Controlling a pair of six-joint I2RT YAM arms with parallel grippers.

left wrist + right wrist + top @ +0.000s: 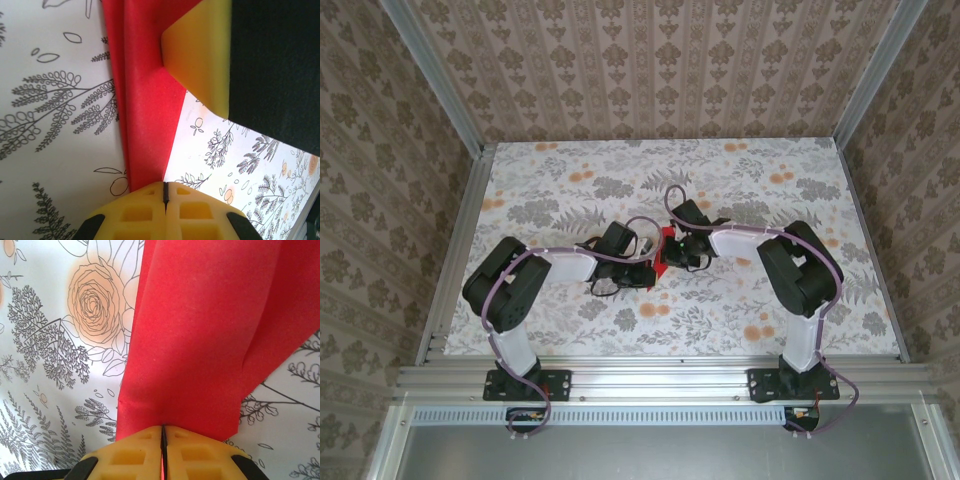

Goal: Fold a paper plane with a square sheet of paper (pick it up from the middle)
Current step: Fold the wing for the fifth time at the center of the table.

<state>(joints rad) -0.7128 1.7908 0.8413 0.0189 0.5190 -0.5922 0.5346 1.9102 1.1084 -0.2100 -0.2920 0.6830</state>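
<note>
The red paper (663, 250) is at the middle of the table, not a flat square but a creased, angular shape caught between the two arms. It is thin, matte and evenly bright, with crisp straight edges. From the left wrist we see it as a long doubled strip (147, 100) with a crease running its length. From the right wrist it spreads into a broad panel (200, 340) with a softer fold down its right side.

The left gripper (165, 192) has its jaws pressed together on the near end of that strip. The right gripper (163, 432) is likewise clamped tight on the bottom edge of the panel. Their yellow fingers (200, 60) are blocky and moulded, with square recesses, and the one seen from the left wrist meets the paper's right edge.

We judge that the two grips sit at separate points so the flimsy sheet is stretched rather than left to sag. That would keep the crease straight while a fold is set. The paper seems raised slightly off the surface, though we cannot be sure.

Beneath lies a smooth pale table cover (570, 190) printed with grey ferns and orange roses. The arms (520, 290) bend inward from the near edge, one from the left and one from the right, and meet over the paper.
</note>
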